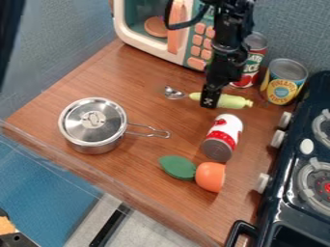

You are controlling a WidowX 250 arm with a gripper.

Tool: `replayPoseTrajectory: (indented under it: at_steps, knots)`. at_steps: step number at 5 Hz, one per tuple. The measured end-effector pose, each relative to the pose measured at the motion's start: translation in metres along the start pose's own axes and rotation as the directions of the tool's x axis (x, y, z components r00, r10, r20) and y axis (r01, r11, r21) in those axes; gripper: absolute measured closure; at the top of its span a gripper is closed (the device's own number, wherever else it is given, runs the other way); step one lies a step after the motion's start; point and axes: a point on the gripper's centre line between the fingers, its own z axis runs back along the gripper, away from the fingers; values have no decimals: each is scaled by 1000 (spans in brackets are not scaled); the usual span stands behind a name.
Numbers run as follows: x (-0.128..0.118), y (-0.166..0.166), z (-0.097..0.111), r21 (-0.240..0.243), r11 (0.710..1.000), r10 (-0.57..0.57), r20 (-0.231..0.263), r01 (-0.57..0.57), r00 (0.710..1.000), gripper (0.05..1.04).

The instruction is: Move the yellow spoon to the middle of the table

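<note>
The black gripper (210, 99) hangs down over the back part of the table, right at the handle of the yellow spoon (230, 101). The spoon lies crosswise in front of the toy microwave, its metal bowl to the left and its pale yellow handle to the right. The gripper covers a short stretch of the handle. From this angle I cannot tell if the handle is held. The wooden table (145, 169) carries the spoon.
A lidded metal pot (93, 123) stands left, its handle pointing right. Nearer the front lie a red-and-white can (222, 137), an orange toy (210, 176) and a green leaf (177, 167). Two cans (283, 82) (253, 60) stand behind; the stove (303, 159) is right, the microwave (161, 29) at the back.
</note>
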Motion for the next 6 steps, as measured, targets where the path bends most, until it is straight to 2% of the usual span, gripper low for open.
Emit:
replayPoseTrajectory:
  at_steps: [2,3,4,5,6]
  knots:
    - [-5,6,-22,-3,1000,-5,-52,5,999,683]
    - [-6,7,-22,3,1000,-16,-52,16,999,608]
    - [-9,6,-23,-3,1000,-20,-56,20,998,291]
    - [-12,2,-18,-15,1000,-18,-32,18,999,79]
    - [-11,4,16,46,999,-24,3,24,1000,77]
